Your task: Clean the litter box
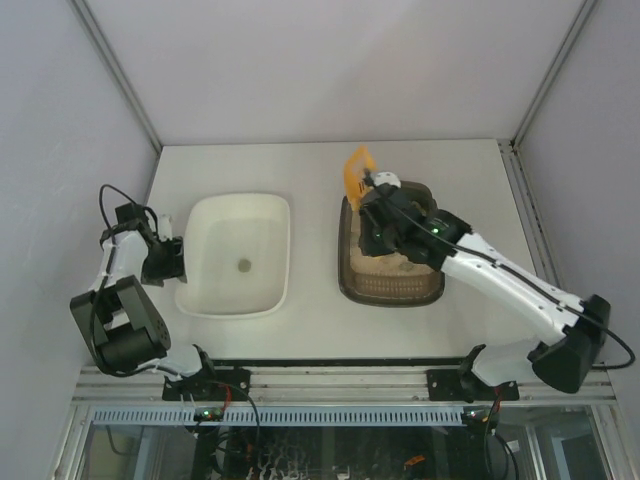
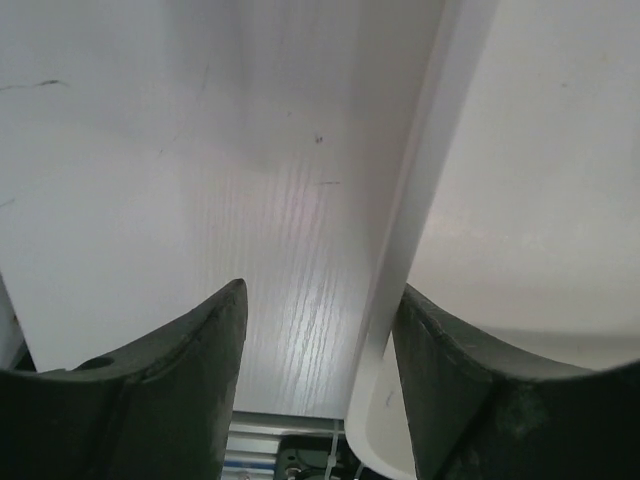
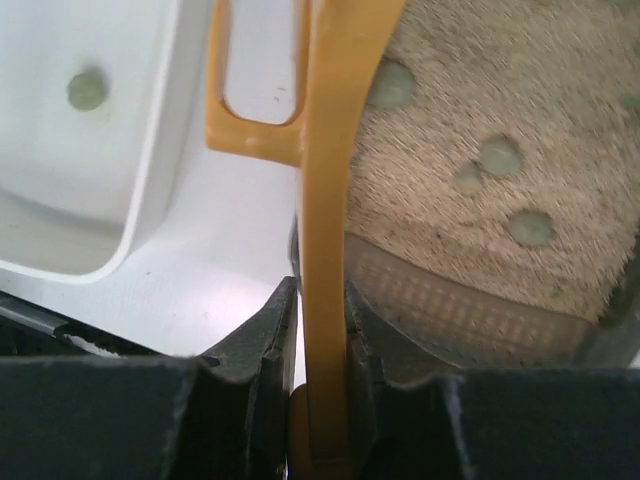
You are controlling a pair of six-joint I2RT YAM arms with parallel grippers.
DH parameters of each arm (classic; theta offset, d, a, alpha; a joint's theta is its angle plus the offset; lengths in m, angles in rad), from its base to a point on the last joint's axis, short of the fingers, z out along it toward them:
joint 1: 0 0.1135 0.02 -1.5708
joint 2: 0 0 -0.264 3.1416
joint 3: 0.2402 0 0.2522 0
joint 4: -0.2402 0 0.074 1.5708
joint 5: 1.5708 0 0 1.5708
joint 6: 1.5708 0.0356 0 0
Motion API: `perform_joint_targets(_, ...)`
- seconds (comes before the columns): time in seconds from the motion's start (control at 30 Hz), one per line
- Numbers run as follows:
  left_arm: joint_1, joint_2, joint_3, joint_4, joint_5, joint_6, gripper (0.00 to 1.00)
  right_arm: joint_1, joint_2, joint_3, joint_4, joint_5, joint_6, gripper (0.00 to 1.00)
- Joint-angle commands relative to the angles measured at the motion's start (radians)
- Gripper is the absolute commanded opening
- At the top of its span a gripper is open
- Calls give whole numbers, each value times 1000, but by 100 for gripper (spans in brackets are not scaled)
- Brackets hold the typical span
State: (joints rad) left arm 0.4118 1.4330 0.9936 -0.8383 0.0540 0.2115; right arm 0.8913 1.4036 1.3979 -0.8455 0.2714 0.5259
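The dark brown-grey litter box [image 1: 352, 285] stands right of centre, with pale sandy litter [image 3: 480, 80] and several grey-green lumps [image 3: 500, 155] in it. My right gripper [image 1: 376, 205] is over its far left part, shut on the handle of the yellow slotted scoop [image 1: 357, 165]. In the right wrist view the handle [image 3: 335, 150] runs up between the closed jaws [image 3: 320, 290], above the box's near wall [image 3: 450, 310]. My left gripper [image 1: 178, 258] is open at the white tray's left rim [image 2: 400, 290], which passes between its fingers.
The white rounded tray [image 1: 225, 235] stands left of centre and holds one grey-green lump [image 1: 244, 265], which also shows in the right wrist view [image 3: 87, 90]. A bare strip of table [image 1: 315, 250] separates the tray from the litter box. Walls close in the table.
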Motion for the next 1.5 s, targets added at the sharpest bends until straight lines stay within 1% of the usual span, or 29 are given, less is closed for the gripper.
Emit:
perform_joint_targets(0.0, -6, 16, -24, 84, 53, 19, 63, -85, -102, -150, 6, -185, 55, 0)
perform_joint_targets(0.1, -33, 49, -18, 90, 55, 7, 59, -136, -138, -259, -3, -237, 61, 0)
perform_joint_targets(0.23, -89, 80, -18, 100, 36, -11, 52, -180, -132, -336, 17, -306, 52, 0)
perform_joint_targets(0.33, -113, 96, 1, 107, 34, -30, 42, -212, -105, -365, 47, -366, 41, 0)
perform_joint_targets(0.43, -120, 115, 33, 105, 28, -47, 31, -237, -68, -377, 72, -377, 30, 0)
perform_joint_targets(0.5, -123, 122, 56, 105, 16, -57, 30, -251, -48, -383, 85, -382, 22, 0)
perform_joint_targets(0.63, -124, 140, 125, 104, -14, -63, 28, -268, -8, -387, 101, -394, 9, 0)
perform_joint_targets(0.77, -126, 183, 207, 88, -12, -74, 27, -279, 33, -385, 94, -402, -2, 0)
perform_joint_targets(1.0, -166, 247, 299, 71, -17, -87, 26, -299, 45, -385, 74, -406, -14, 0)
perform_joint_targets(1.07, -176, 253, 299, 63, -6, -89, 28, -305, 47, -382, 66, -400, -16, 0)
perform_joint_targets(1.27, -181, 232, 245, 62, -25, -73, 41, -311, 59, -324, -12, -335, -36, 0)
perform_joint_targets(1.37, -181, 210, 208, 69, -31, -65, 43, -318, 69, -317, -9, -357, -52, 0)
perform_joint_targets(1.47, -181, 195, 180, 71, -26, -60, 43, -319, 95, -316, 18, -400, -52, 0)
